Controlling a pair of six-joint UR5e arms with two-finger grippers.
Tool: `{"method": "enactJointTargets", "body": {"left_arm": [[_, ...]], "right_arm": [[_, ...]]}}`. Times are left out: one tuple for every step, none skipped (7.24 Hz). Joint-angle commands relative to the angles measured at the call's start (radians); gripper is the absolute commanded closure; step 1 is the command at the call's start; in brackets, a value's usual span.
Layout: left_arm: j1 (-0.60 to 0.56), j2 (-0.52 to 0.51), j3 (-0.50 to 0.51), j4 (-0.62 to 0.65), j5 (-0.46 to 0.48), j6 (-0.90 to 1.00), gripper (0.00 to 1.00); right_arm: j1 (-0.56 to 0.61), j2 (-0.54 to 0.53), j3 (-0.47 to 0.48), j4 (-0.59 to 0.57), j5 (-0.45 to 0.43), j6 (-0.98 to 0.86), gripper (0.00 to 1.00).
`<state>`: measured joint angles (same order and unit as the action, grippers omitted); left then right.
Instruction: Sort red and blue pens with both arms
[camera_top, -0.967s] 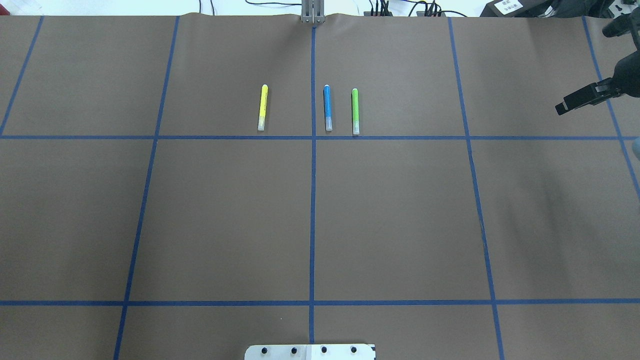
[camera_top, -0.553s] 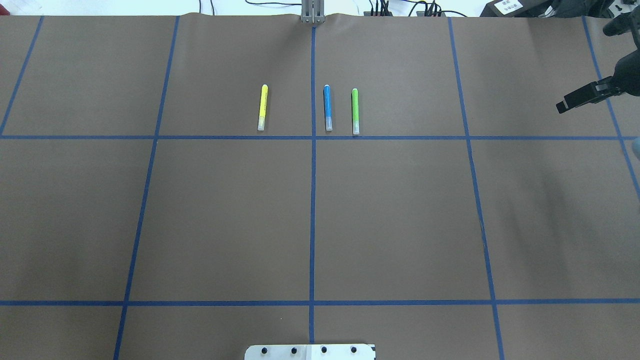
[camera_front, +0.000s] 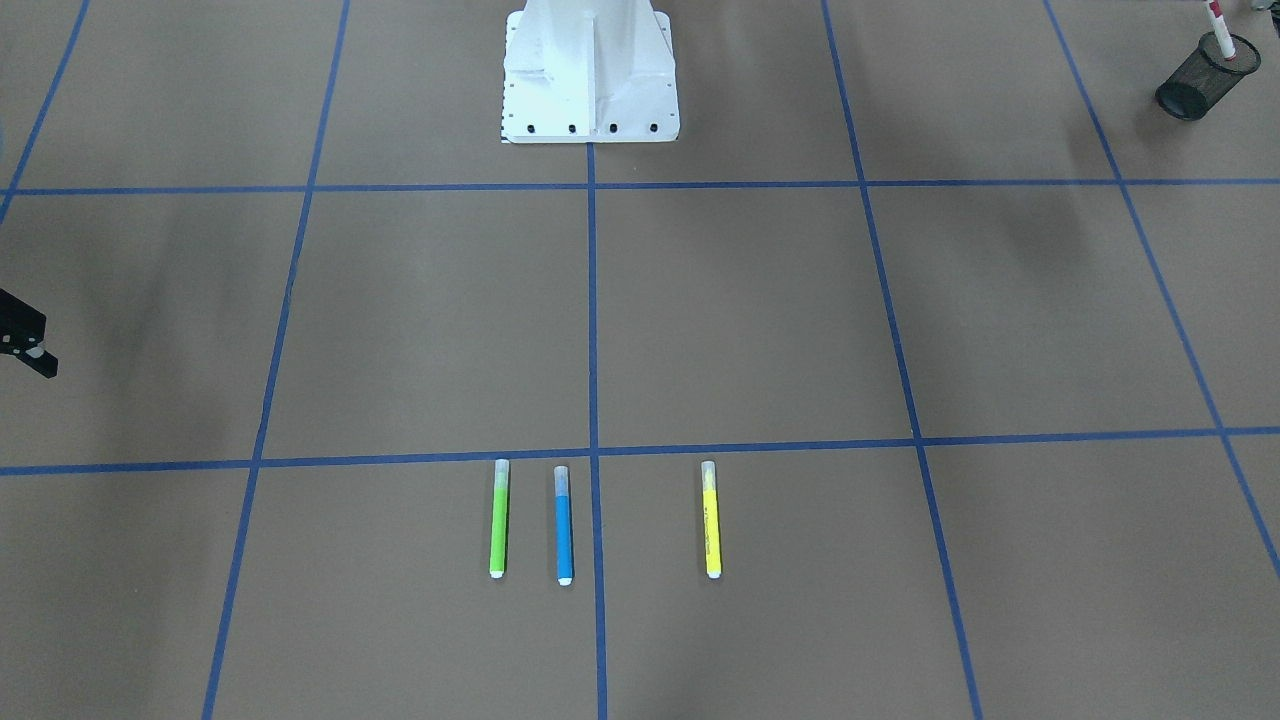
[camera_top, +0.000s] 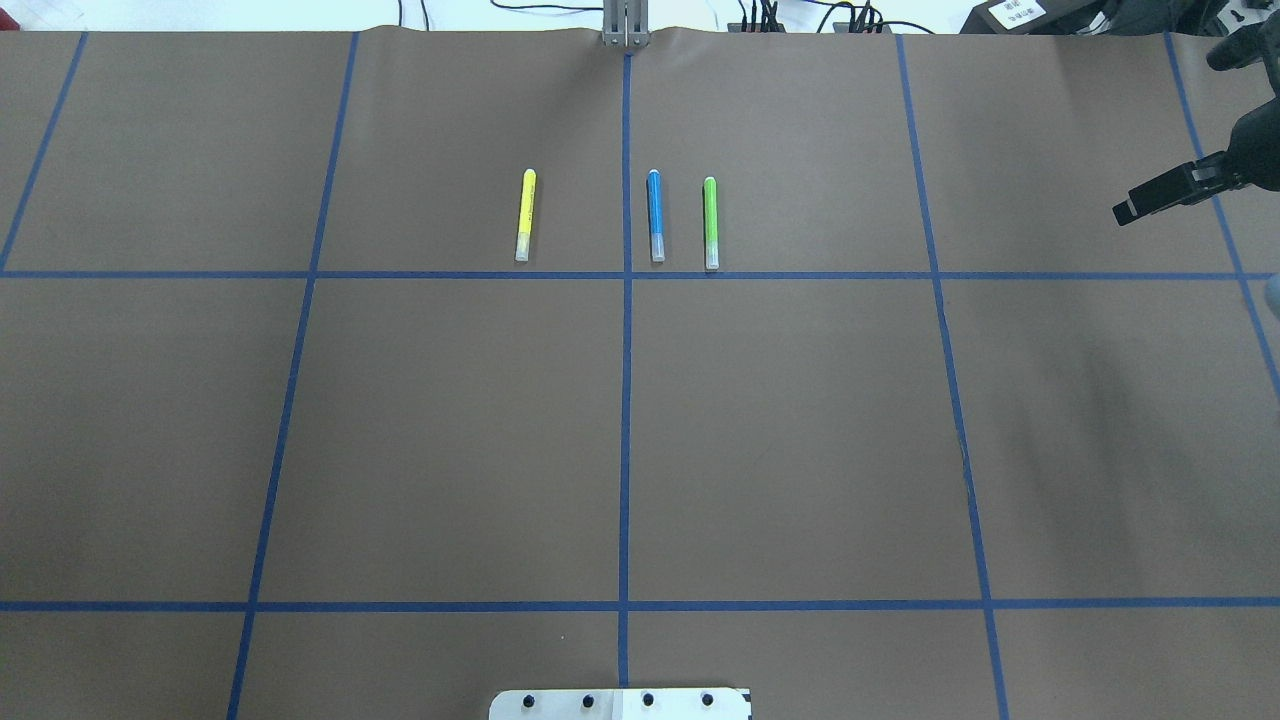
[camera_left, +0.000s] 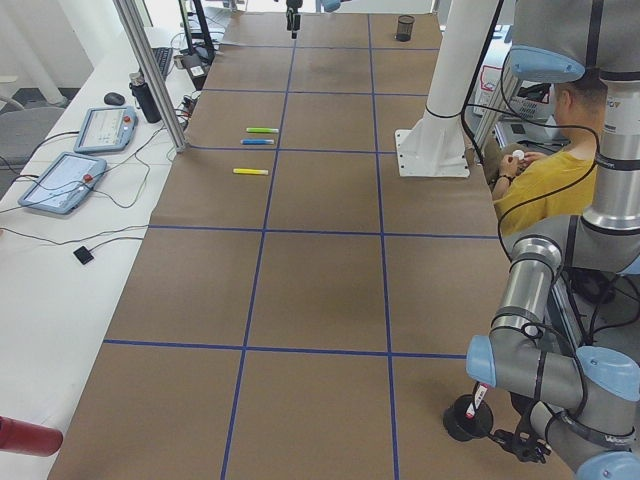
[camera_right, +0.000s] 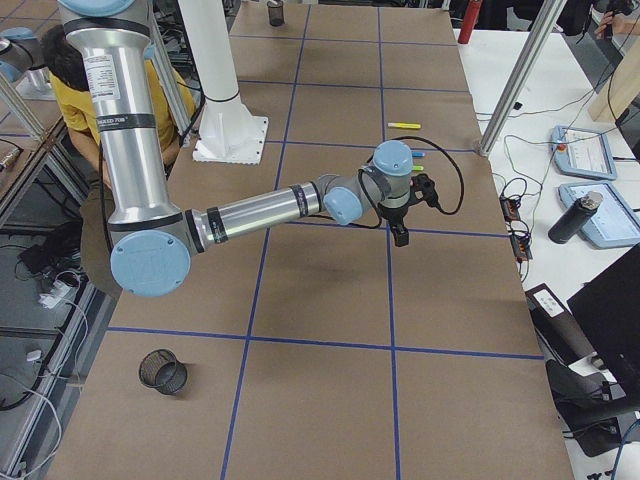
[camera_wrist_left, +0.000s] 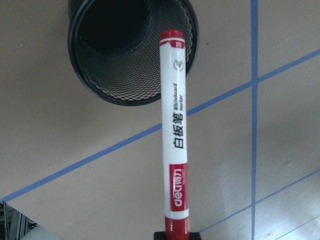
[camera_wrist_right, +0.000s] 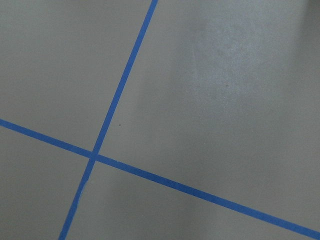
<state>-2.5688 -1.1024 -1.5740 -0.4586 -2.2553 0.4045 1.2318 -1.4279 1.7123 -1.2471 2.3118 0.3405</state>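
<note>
Left gripper (camera_wrist_left: 172, 235) clamped on red marker (camera_wrist_left: 175, 135); its far end over rim of mesh cup (camera_wrist_left: 125, 82), not centre — shift over opening, lower, only then release; blue highlighter (camera_top: 655, 215) lies on table (camera_top: 800, 450); right gripper (camera_top: 1165, 195) — open or closed, cannot tell.

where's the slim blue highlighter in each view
Front-facing: slim blue highlighter, low centre.
Overhead: upper centre.
Exterior left: upper left, middle of three pens.
Exterior right: upper right, by the right arm.
Left wrist: absent.
Right wrist: absent.
Landmark: green-bodied highlighter right beside it.
</note>
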Motion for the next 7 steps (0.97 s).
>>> {"method": "enactJointTargets", "body": {"left_arm": [[-0.002,-0.016,0.055,-0.005,-0.001,0.000,1.00],[-0.002,-0.020,0.077,-0.014,-0.001,0.000,0.90],[-0.002,-0.027,0.084,-0.015,-0.003,0.000,0.01],[-0.004,-0.031,0.084,-0.015,-0.003,0.000,0.00],[-0.004,-0.048,0.089,-0.012,-0.004,0.000,0.00],[-0.002,-0.060,0.089,-0.009,-0.015,-0.001,0.00],[-0.002,-0.069,0.086,-0.003,-0.045,-0.001,0.00]], "right_arm": [[0.002,0.000,0.001,0.000,0.000,0.000,0.00],[0.000,0.000,0.001,0.000,0.000,0.000,0.00],[0.000,0.000,0.003,0.000,0.000,0.003,0.00],[0.002,0.000,0.003,0.000,0.000,0.003,0.00],[0.002,0.001,0.004,0.000,0.000,0.003,0.00],[0.002,0.001,0.004,0.000,0.000,0.003,0.00],[0.000,0.001,0.003,0.000,0.000,0.003,0.00]]}}
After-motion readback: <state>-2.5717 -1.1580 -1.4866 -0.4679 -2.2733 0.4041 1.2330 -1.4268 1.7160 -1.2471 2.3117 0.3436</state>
